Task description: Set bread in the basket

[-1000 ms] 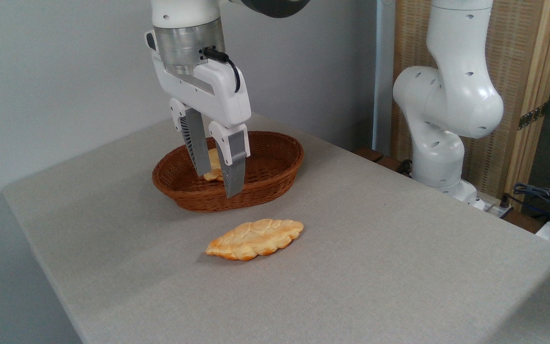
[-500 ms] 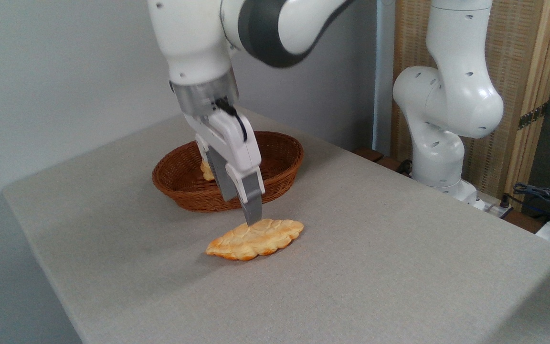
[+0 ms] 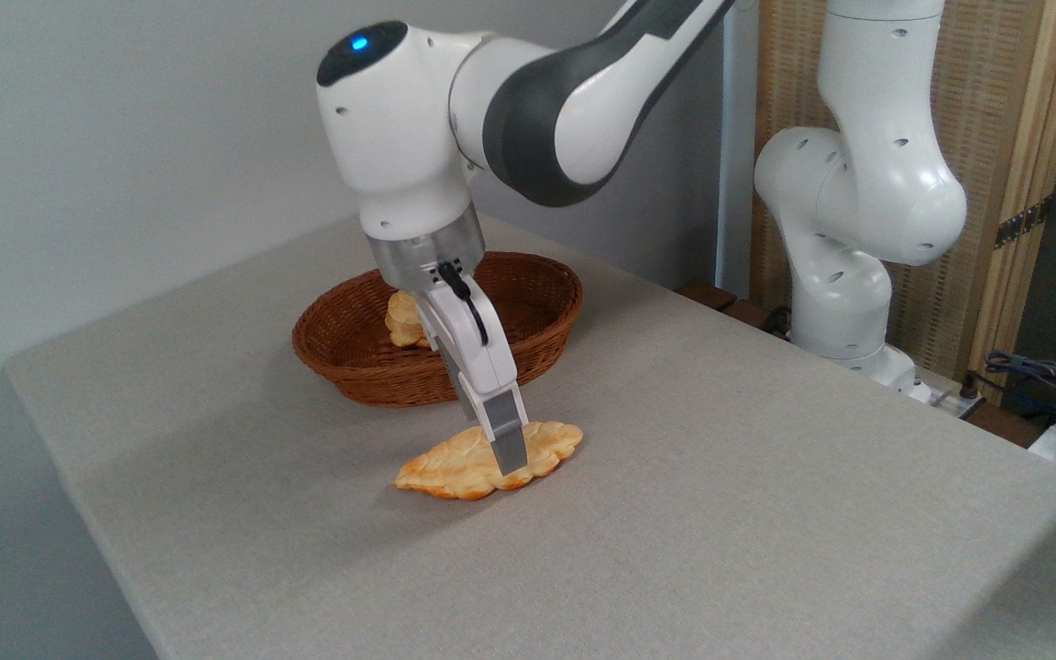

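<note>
Camera, tool (image 3: 509,463) at bread (image 3: 455,463), basket (image 3: 546,312) just behind

This looks like a robotics lab set up for tests, not a home kitchen. A white robot arm (image 3: 858,192) stands bolted beside a plain table (image 3: 720,513) with a bare grey top. The wall (image 3: 125,137) behind is bare and grey. Loose cables and plugs (image 3: 1050,385) lie at the right edge, before a wood-framed woven screen (image 3: 1014,119).
</note>
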Controlling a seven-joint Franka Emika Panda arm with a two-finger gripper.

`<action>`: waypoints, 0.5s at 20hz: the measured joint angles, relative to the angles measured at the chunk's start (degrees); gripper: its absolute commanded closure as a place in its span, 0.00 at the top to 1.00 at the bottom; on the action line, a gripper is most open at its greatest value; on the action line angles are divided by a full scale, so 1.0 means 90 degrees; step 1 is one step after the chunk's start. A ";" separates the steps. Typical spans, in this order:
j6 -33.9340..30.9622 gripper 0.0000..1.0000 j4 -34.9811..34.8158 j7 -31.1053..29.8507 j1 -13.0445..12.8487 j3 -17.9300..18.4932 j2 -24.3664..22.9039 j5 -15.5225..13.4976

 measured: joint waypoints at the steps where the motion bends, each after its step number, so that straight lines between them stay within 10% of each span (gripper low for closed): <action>1: 0.0042 1.00 -0.0057 0.0050 -0.0001 -0.0001 0.0001 0.0000; 10: 0.0166 1.00 -0.0220 0.0078 -0.0086 -0.0040 0.0041 0.0000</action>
